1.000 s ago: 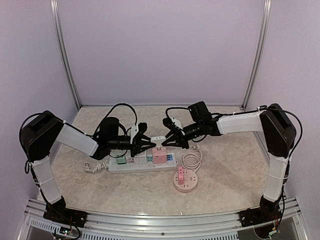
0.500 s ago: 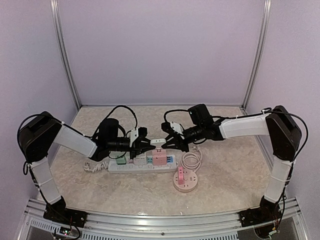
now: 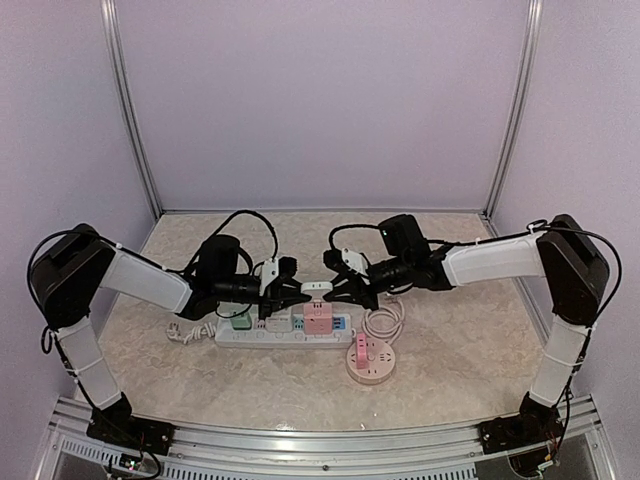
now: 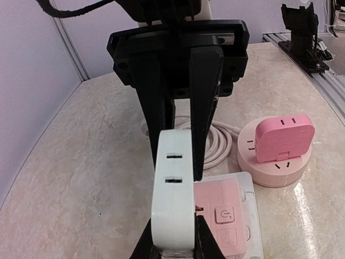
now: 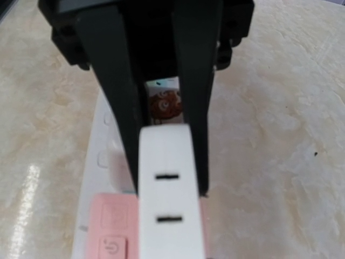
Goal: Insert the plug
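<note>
Between both end effectors: white plug (image 4: 172,199), two slots showing, held aloft just above the pink adapter (image 4: 221,216) seated in the power strip (image 3: 240,335). Left end effector (image 4: 173,249): clenched on the plug's near end. Right end effector (image 4: 179,154): fingers flank the far end, apparently clenched likewise. Step: alignment, plug not yet seated. Next move, by judgement: one side lets go, then a straight descent. Of the wrist views, the left alone shows the round pink socket (image 4: 272,167) beyond the right end effector; top view alone shows the whole strip.
</note>
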